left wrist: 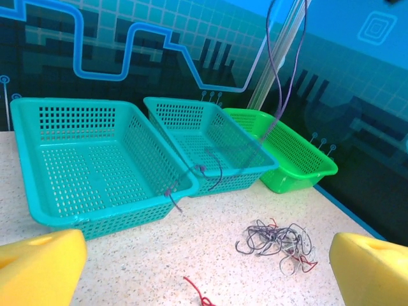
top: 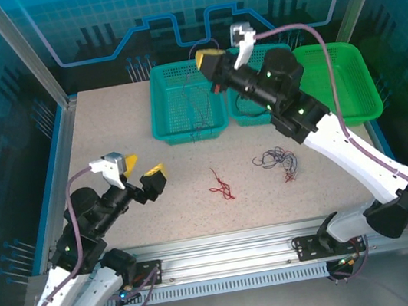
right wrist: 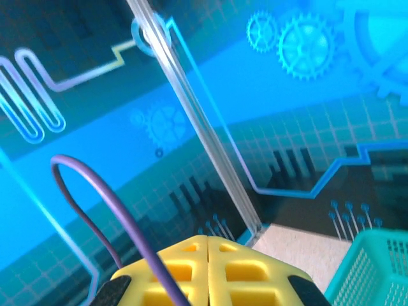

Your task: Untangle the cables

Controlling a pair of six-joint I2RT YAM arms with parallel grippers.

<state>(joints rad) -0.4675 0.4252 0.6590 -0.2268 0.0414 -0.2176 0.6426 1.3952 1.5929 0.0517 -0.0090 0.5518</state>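
Left wrist showed a tangle of thin grey-red cables (left wrist: 274, 239), seemingly limp, featherlight, best taken by outer loops. Left claw (left wrist: 207, 255) gaped; right claw (right wrist: 208, 255) pinched a purple strand (right wrist: 131, 229).

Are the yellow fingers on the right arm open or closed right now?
Shut. In the right wrist view the two yellow fingers press together with no gap, gripping a purple cable.
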